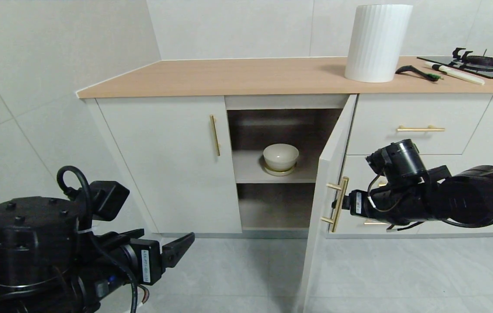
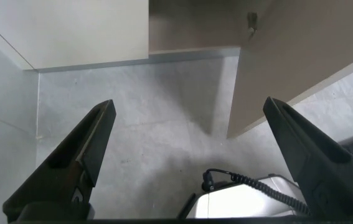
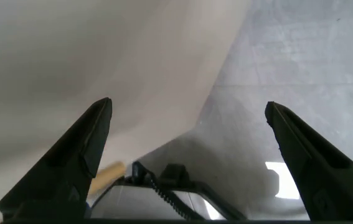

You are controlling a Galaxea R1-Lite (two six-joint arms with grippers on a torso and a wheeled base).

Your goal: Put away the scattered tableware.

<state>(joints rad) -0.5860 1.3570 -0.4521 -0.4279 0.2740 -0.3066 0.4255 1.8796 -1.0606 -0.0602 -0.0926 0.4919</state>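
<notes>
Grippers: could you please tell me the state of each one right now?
Left gripper: open, holding nothing.
Right gripper: open, holding nothing, beside the cabinet door.

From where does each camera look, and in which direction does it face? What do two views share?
Head view: on the robot's head, facing forward and down at the cabinet, its open door and bowl; left claw and right claw show.
Left wrist view: on the left wrist, facing the floor beside the door; its spread fingers show.
Right wrist view: on the right wrist, close against the door, floor beyond; its spread fingers show.
Shared: head and left wrist views both show the open door and floor.
</notes>
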